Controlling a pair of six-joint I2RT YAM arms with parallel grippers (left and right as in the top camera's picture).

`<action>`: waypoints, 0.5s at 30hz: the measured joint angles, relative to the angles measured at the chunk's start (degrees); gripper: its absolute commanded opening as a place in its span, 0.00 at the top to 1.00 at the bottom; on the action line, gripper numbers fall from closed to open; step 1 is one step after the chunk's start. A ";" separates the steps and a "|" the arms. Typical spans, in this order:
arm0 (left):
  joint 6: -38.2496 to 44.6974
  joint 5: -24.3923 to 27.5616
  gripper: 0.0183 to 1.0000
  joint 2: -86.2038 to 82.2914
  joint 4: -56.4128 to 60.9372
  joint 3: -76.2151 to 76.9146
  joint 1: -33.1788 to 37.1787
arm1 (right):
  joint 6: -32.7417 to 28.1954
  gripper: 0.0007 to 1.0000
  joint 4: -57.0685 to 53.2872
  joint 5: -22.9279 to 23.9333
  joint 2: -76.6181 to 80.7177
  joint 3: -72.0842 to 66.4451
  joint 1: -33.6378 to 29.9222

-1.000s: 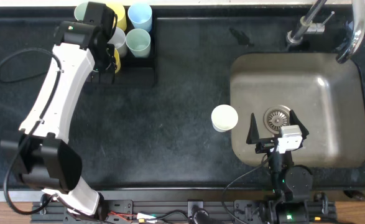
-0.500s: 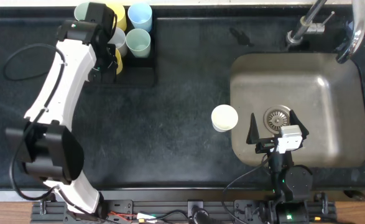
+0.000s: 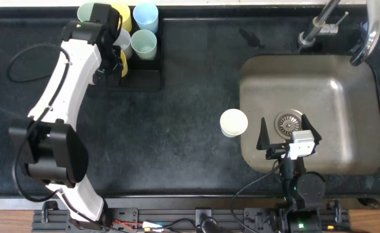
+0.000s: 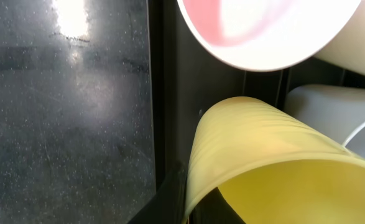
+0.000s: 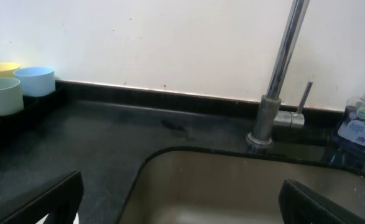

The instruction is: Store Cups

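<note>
Left end effector (image 3: 114,63) is clamped on a yellow cup (image 4: 275,168) over the rack (image 3: 144,79) at the far-left corner of the desk (image 3: 190,136); right end effector (image 3: 287,128) is held spread.

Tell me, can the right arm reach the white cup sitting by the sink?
Probably yes. The white cup stands on the counter close beside the right gripper, whose jaws are open, and nothing lies between them.
</note>
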 measured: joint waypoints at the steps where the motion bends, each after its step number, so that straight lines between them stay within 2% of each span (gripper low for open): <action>1: 0.00 0.00 0.98 0.02 0.00 0.00 0.11 | 0.00 0.00 -0.02 0.00 0.00 0.00 -0.02; 15: 0.00 0.24 0.98 3.80 0.07 0.00 0.44 | -0.02 0.01 0.00 0.00 0.00 0.00 0.00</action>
